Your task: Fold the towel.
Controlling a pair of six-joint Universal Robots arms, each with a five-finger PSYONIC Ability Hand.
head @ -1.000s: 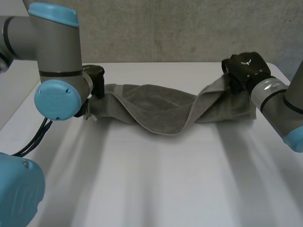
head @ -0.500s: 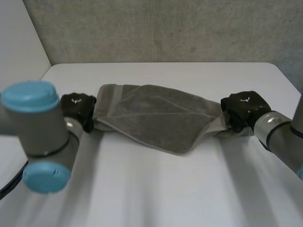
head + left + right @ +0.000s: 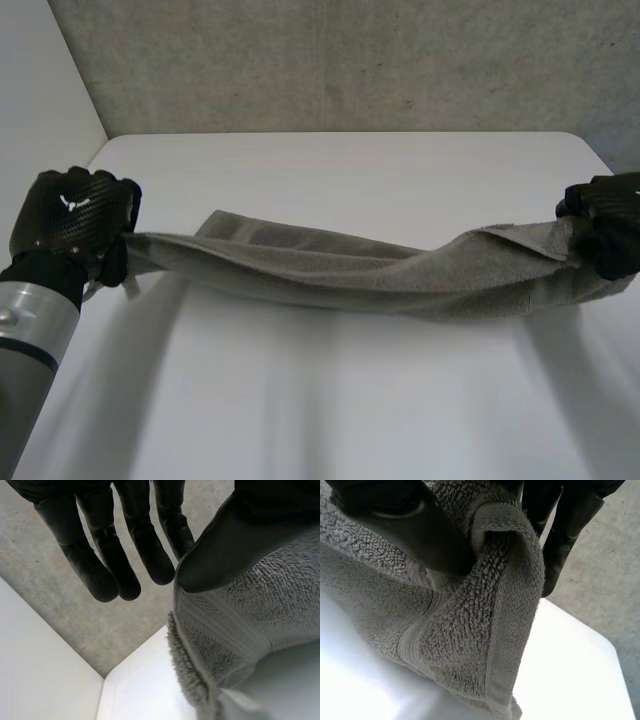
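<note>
A grey towel (image 3: 380, 272) hangs stretched in a long, slightly sagging band between my two hands, low over the white table (image 3: 340, 400). My left hand (image 3: 70, 215) holds its left end; in the left wrist view the thumb (image 3: 235, 535) pinches the towel's (image 3: 260, 615) hemmed edge while the other fingers (image 3: 100, 565) stick out straight beside it. At the table's right side my right hand (image 3: 610, 228) grips the other end. In the right wrist view its thumb (image 3: 395, 515) and fingers clamp a bunched fold of the towel (image 3: 460, 630).
A grey concrete wall (image 3: 350, 60) rises behind the table's far edge. A pale wall (image 3: 40, 90) stands at the left. Bare tabletop lies in front of and behind the towel.
Both hands have moved apart and nearer to the camera, drawing the loosely draped towel out into a long narrow band. The left arm has swung out to the left.
</note>
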